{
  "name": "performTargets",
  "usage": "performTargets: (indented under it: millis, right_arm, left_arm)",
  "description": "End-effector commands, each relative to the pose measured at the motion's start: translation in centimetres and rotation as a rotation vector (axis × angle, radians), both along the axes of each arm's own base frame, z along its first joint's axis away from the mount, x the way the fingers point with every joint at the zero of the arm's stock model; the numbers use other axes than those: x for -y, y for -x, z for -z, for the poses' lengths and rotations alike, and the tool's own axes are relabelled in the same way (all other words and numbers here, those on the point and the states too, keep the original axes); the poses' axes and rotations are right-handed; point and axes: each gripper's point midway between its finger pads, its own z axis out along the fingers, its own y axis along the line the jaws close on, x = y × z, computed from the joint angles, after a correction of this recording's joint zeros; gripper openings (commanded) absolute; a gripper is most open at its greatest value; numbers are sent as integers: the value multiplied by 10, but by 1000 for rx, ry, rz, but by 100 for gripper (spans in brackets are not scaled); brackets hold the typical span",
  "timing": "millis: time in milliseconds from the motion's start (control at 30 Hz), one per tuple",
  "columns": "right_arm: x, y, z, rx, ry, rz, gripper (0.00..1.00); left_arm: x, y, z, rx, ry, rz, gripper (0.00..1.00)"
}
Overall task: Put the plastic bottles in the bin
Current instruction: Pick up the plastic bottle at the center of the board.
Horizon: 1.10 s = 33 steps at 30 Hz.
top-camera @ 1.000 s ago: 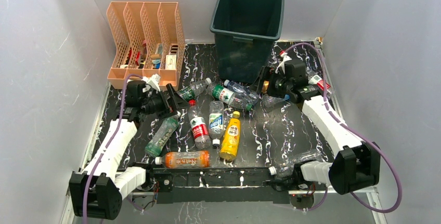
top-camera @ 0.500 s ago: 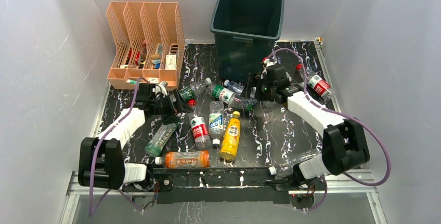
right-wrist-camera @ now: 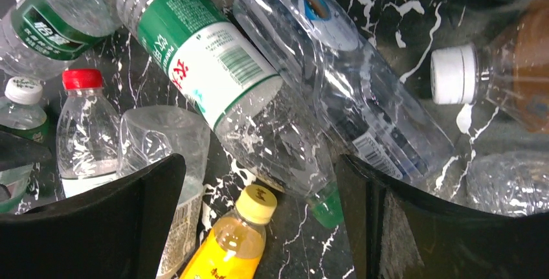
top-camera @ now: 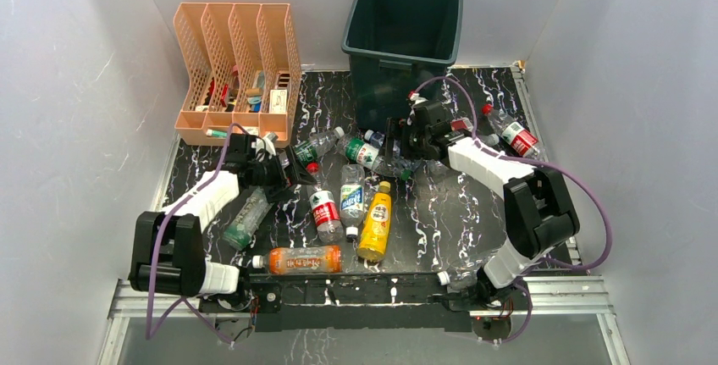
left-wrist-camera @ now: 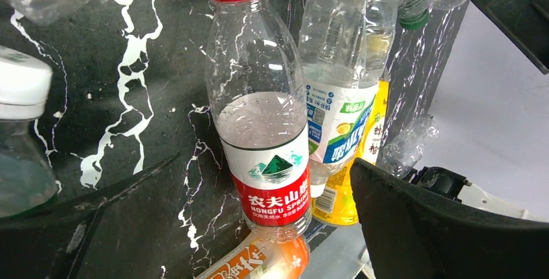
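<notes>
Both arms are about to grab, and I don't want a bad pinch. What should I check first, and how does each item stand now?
1. Left end effector open: ok, jaws spread wide.
2. Red-capped bottle between its jaws: ok.
3. Room beside that bottle: not ok, white-labelled bottle lies tight against it.
4. Right end effector open: ok.
5. Green-capped bottle between its jaws: ok, though a clear bottle crowds it.
6. Bin upright, mouth open: ok.
</notes>
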Motion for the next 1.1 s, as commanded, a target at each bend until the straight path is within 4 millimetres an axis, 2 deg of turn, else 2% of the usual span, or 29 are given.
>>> performTargets:
  millis: [0, 200, 333, 400, 467, 533, 767, 900, 1067]
  right_arm:
    - [-13, -22, -23, 90, -28, -7, 98]
    - [-22, -24, -21, 70, -27, -26, 98]
    - [-22, -12, -15, 20, 1, -38, 98]
    - [-23, 0, -9, -10, 18, -51, 96]
    - [-34, 19, -13, -22, 36, -78, 93]
    - [-42, 38, -7, -50, 44, -95, 91]
    - [-29, 71, -7, -116, 69, -58, 91]
    - [-28, 95, -6, -179, 65, -43, 92]
    - [-32, 114, -2, -237, 80, -46, 92]
  left_arm:
    - [6, -6, -14, 32, 32, 33, 98]
    - [8, -12, -20, 42, 45, 19, 98]
    - [12, -15, -23, 53, 62, 19, 98]
    - [11, -14, -22, 55, 54, 23, 98]
    - [13, -17, -27, 68, 65, 27, 98]
    - [11, -17, -28, 72, 46, 31, 98]
    - [9, -14, -30, 80, 32, 33, 98]
    - [9, -14, -33, 86, 36, 37, 98]
    - [8, -13, -37, 98, 29, 36, 98]
